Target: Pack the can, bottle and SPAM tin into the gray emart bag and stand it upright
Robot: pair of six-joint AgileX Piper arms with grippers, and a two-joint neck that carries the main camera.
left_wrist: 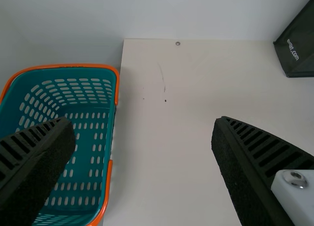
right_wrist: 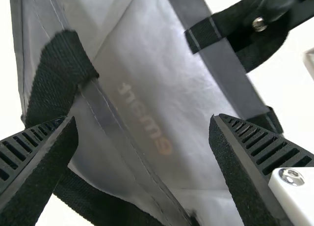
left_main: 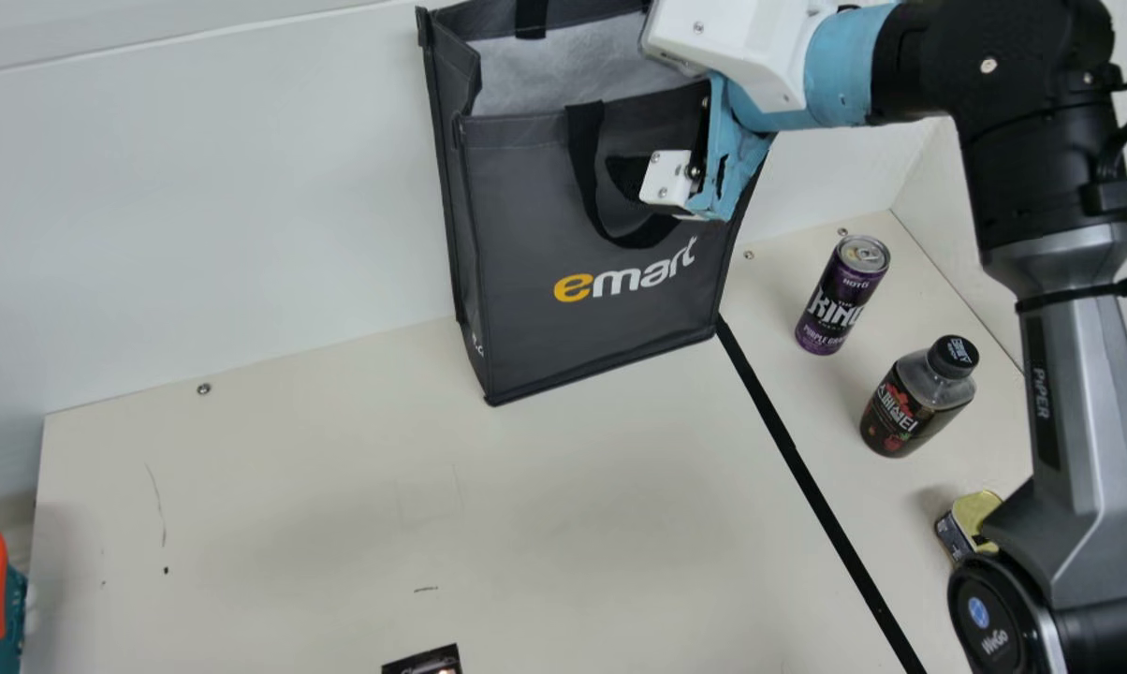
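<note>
My black ribbed right end effector (right_wrist: 142, 120) and left end effector (left_wrist: 142, 123) gaped, the right one above upright gray fabric emart bag (left_main: 526, 206); purple cylindrical can (left_main: 835, 300), black-capped bottle (left_main: 910, 402), yellow-topped SPAM tin (left_main: 973, 520) awaited packing on cream counter (left_main: 292, 496). Bag setup seemed in hand; bag grasp likely next.

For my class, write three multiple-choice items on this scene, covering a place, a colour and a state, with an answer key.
1. In the main view, where is the purple can?
A) Inside the gray bag
B) On the table, right of the black strip
C) On top of the SPAM tin

2. What colour is the slotted wall of the basket?
A) Teal
B) Yellow
C) White

3. How is the bottle?
A) Lying, capped
B) Upright, uncapped
C) Upright, capped

Key:
1 B: the can stands beyond the strip.
2 A: the wall is blue-green.
3 C: a black cap tops the standing bottle.
</note>
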